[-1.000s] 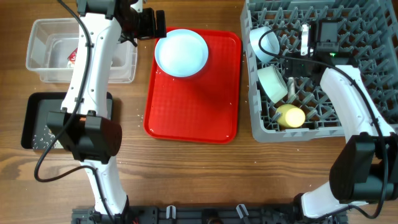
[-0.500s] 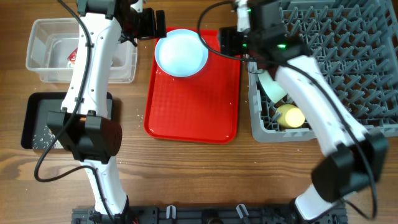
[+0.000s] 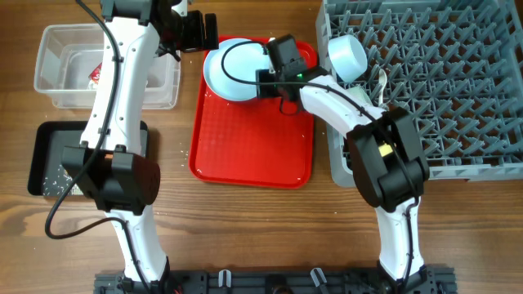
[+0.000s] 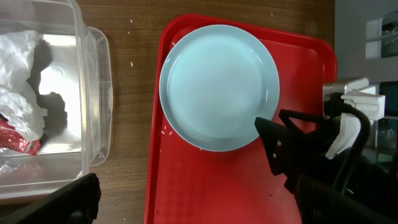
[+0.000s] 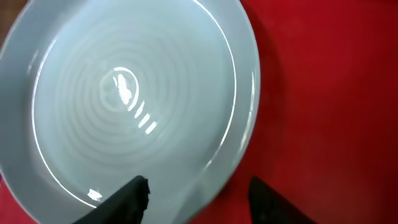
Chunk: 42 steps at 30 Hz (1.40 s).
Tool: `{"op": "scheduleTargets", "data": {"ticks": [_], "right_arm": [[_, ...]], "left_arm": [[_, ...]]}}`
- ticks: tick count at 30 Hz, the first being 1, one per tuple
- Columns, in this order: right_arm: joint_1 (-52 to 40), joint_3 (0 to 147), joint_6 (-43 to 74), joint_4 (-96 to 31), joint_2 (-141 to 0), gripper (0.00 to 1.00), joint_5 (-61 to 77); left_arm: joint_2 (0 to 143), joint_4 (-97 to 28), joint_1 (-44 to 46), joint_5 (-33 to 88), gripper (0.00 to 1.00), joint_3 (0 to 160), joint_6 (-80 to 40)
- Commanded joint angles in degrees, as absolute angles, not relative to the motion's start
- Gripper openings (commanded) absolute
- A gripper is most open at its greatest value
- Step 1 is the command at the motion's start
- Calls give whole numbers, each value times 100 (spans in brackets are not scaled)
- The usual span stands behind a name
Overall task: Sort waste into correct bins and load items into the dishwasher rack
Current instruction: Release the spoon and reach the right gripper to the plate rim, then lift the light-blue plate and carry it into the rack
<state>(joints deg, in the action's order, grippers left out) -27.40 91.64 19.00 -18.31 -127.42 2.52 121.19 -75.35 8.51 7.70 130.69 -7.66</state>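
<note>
1. Dish-loading step: the right claw sits at the round pale blue plate, which lies flat at the far end of the flat red plastic tray.
2. Its jaws stand apart astride the plate's rim, not yet clenched.
3. The left claw hangs spread wide and empty just beside the plate.
4. Next, I reckon: pinch the rim firmly, lift, and stand the plate between the pegs of the large grey plastic rack.
</note>
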Motion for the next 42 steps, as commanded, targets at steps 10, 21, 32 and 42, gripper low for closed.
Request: {"op": "scheduleTargets", "data": {"ticks": [10,21,32,42], "right_arm": [[-2749,9174,1802,-2056,-12809,43,-602],[-2749,9177,1828,-1973,-13096,44,-596],[-2735,9177,1822,-2853,-13093,22,-593],[-2401,9192,1946,-4359,-12602,4,-497]], "left_arm": [[12193,-7520,851,740,100,13039,-799],[12193,-7520,851,738,100,13039,-799],[12193,-7520,851,738,100,13039,-799],[12193,-7520,851,738,100,13039,-799]]}}
